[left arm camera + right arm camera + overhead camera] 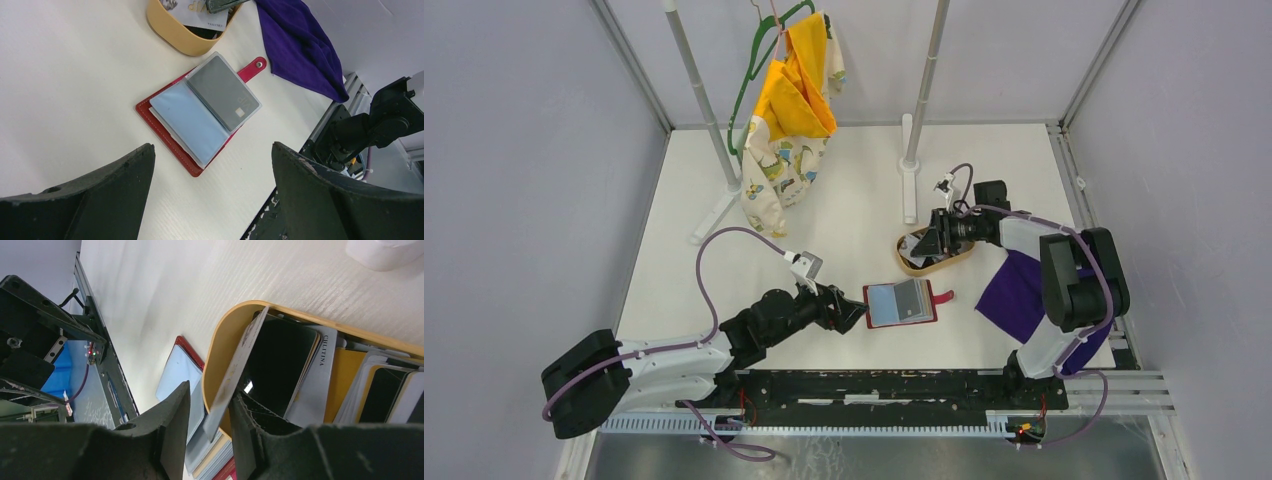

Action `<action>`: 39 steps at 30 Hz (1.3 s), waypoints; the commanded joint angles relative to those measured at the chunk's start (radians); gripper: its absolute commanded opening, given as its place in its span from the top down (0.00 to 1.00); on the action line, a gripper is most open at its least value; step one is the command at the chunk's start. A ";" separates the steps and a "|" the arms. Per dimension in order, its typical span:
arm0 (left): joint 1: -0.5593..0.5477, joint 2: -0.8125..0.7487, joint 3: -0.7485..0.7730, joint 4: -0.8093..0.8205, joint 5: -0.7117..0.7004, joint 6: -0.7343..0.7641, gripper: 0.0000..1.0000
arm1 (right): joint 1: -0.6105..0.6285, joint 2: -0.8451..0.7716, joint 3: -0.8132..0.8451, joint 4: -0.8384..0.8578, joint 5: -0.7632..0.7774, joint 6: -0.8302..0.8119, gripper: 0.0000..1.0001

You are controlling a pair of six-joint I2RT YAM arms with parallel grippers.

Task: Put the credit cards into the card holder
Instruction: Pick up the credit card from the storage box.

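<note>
The dark-red card holder lies open on the table, snap tab to the right. In the left wrist view its red edge frames a pale-blue card and a dark grey card in clear sleeves. My left gripper is open and empty, just left of the holder. My right gripper is at the oval wooden tray. A pale card stands on edge between its jaws, against one finger, with a gap to the other. Several more cards, one of them black, lie in the tray.
A purple cloth lies right of the holder, under the right arm. The wooden tray sits behind the holder. A clothes rack with poles and hanging yellow clothing stands at the back. A metal rail runs along the near edge.
</note>
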 commanded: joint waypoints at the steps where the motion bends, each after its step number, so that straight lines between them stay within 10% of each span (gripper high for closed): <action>1: -0.003 -0.013 0.020 0.058 0.003 0.006 0.09 | -0.011 -0.041 0.031 0.020 -0.021 0.000 0.61; 14: -0.003 -0.031 0.006 0.060 0.004 0.003 0.09 | -0.038 -0.022 0.046 -0.023 0.032 -0.042 0.62; 26: -0.002 -0.008 -0.005 0.161 0.051 -0.059 0.09 | -0.107 -0.100 0.021 0.006 0.035 -0.030 1.00; 39: -0.002 0.044 0.003 0.375 0.062 -0.189 0.10 | -0.113 -0.324 -0.226 0.643 -0.323 0.400 1.00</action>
